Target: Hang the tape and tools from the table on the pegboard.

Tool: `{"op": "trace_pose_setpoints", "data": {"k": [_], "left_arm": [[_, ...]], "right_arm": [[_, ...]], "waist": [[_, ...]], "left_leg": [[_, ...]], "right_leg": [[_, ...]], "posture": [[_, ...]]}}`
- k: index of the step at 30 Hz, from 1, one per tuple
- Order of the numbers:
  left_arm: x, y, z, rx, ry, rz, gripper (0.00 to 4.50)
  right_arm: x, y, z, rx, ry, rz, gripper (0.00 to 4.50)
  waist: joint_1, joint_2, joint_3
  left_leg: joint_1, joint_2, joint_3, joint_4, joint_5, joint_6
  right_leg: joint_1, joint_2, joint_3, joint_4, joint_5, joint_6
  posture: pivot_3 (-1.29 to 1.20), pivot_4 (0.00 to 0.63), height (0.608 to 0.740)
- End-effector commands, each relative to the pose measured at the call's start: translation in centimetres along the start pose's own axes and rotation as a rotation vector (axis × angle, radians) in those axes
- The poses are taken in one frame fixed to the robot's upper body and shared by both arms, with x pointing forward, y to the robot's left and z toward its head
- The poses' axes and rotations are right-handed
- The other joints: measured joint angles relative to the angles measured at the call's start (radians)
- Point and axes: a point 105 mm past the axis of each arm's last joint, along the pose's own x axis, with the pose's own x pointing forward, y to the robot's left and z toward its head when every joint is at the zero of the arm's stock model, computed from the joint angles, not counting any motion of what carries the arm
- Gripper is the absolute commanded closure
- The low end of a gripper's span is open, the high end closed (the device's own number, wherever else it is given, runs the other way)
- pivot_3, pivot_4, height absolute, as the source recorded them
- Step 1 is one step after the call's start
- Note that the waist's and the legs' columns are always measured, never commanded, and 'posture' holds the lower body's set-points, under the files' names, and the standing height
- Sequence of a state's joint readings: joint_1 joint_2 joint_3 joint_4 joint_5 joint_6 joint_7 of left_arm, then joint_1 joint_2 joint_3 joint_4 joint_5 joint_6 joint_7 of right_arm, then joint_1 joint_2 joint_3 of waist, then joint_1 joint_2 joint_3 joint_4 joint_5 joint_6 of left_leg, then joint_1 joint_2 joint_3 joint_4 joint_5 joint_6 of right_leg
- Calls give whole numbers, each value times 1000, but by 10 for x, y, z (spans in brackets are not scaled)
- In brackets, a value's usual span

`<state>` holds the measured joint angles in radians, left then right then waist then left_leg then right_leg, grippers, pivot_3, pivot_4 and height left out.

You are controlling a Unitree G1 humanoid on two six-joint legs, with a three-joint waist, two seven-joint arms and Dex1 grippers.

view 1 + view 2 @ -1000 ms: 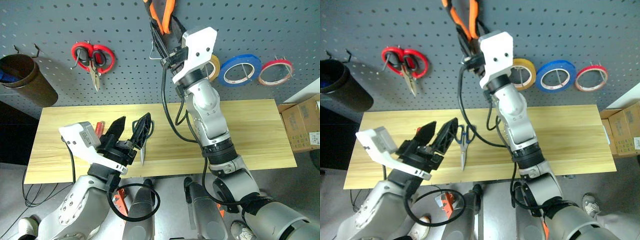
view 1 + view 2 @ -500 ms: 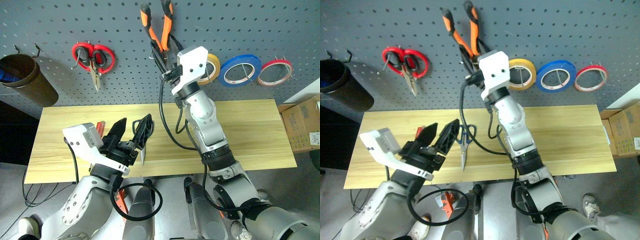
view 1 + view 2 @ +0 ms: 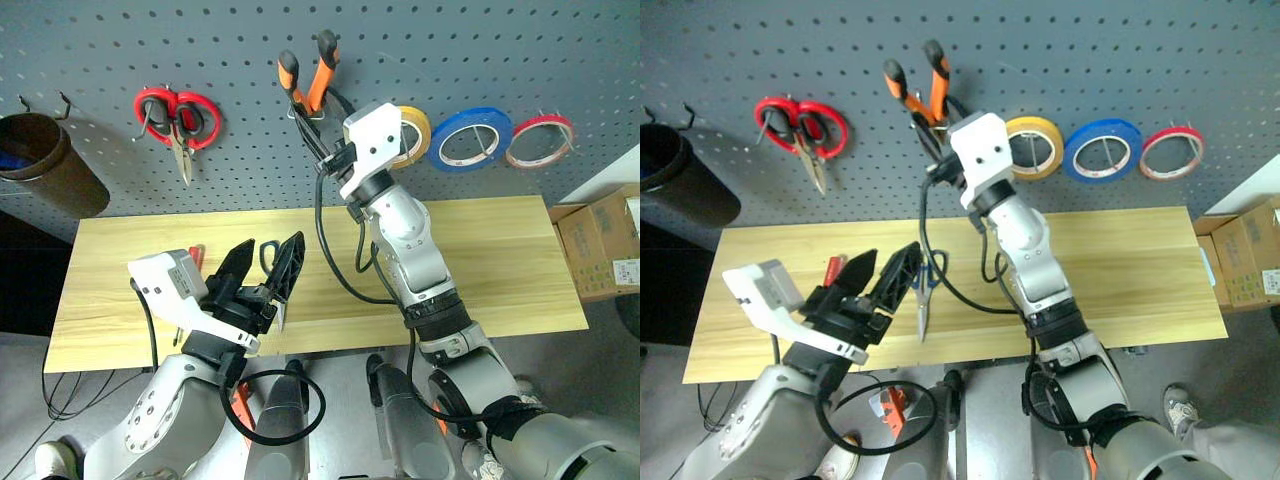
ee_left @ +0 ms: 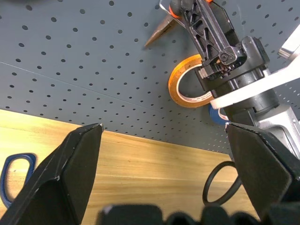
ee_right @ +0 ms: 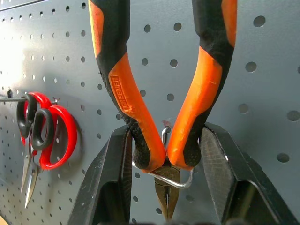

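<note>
**Pliers lowered onto hook, 2 tools remaining on table**

Item: pliers, orange-and-black handles, clamped by the right gripper, now lower on the pegboard than 1 second ago; the pivot straddles a wire hook, nose down. Judged seated, release pending. Left gripper: jaws spread wide, empty, above the table. Blue-handled scissors and red-handled screwdriver lie on the table. Red tape hangs.

pliers between pincer fingers
</note>
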<state>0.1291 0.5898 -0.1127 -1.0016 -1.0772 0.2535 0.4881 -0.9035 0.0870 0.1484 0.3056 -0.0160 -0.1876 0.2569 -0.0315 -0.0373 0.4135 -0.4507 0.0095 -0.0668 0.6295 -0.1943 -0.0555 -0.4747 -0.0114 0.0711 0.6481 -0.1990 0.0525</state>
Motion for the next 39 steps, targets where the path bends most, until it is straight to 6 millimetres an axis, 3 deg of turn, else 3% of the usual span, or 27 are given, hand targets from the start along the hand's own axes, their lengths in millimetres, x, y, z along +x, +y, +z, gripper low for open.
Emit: {"op": "trace_pose_setpoints", "data": {"k": [1, 8, 17, 31, 39], "left_arm": [[-5, -10, 7, -6, -33, -40, 0], [-6, -8, 5, 0, -28, -32, 0], [-5, -9, 5, 4, -26, -33, 0], [-4, -11, 6, 4, -23, -45, 0], [-2, -11, 4, 21, -12, -41, 0]], "right_arm": [[7, 7, 2, 1, -10, 45, 2793], [10, 3, 3, -7, -11, 49, 2793], [3, 1, 2, -9, -2, 54, 21], [-11, -6, -1, 5, 44, 49, 21], [-33, -7, 5, 70, 84, 101, 21]], "waist": [[0, 0, 0], [2, 0, 0], [8, 0, 0], [10, 0, 0], [10, 0, 0]], "left_leg": [[0, 0, 0, 0, 0, 0], [1, 3, 0, 0, 0, 0], [0, 3, 0, 0, 0, -1], [0, 2, 0, 0, 0, -1], [0, 2, 0, 0, 0, -1]], "right_leg": [[0, 1, 0, 0, 0, 0], [0, 7, 0, 0, 2, -4], [0, 7, 0, -2, 3, -5], [0, 6, 0, -2, 3, -5], [0, 6, 0, -1, 3, -5]], "posture": [[99, 430, 740], [95, 429, 740], [89, 428, 740], [76, 424, 740], [67, 428, 740]]}}
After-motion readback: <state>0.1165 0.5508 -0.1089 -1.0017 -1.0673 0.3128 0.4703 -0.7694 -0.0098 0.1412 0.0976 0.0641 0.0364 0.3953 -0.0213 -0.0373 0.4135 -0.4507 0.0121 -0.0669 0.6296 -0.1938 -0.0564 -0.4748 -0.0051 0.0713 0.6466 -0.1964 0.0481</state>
